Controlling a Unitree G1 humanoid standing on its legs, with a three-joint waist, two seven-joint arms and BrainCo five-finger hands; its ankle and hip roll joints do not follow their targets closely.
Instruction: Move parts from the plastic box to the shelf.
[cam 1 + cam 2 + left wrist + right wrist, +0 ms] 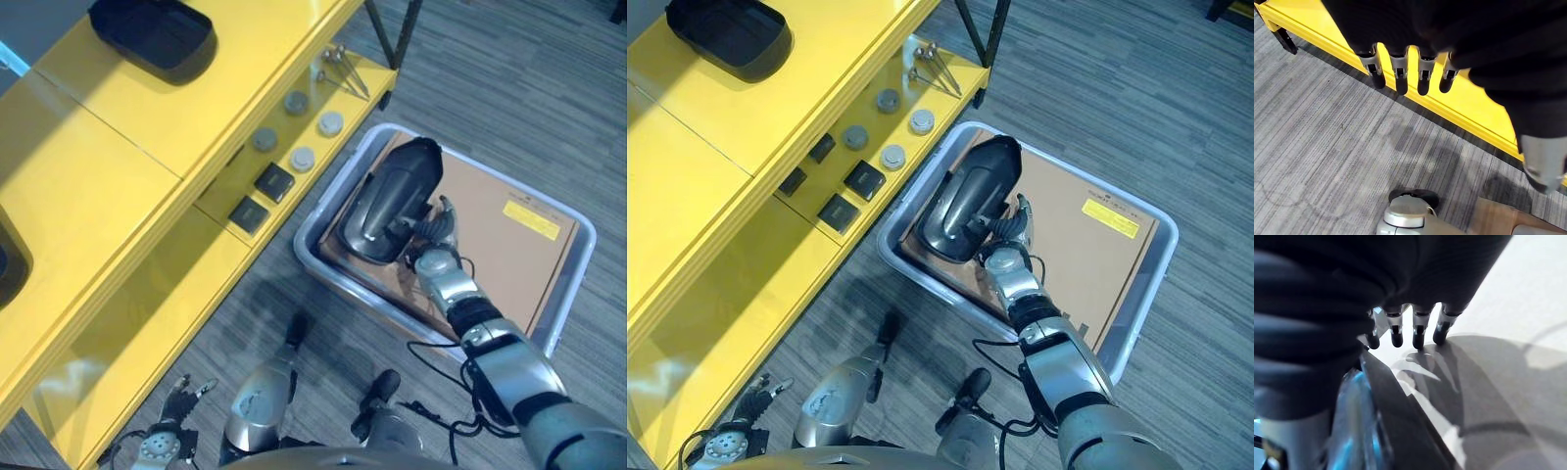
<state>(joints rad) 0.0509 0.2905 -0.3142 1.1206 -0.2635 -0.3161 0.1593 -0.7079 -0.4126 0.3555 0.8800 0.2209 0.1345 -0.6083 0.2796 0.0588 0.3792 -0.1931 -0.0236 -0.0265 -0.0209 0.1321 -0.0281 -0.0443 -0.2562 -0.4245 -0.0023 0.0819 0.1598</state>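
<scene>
the right hand (438, 233) is at the edge of the black part (392, 199), which lies in the grey box (1144, 294) on a brown card, beside the yellow shelf (196, 117). whether its fingers grip the part, i cannot tell. better to get a firm hold first, then lift without scraping the box wall. the left hand (1410, 73) hangs relaxed, holding nothing.

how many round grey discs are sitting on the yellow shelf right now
4, all on the lower shelf: one nearest the metal pins, one beside it toward the edge, one further along, one by the edge. Others may be hidden under the top board.
</scene>
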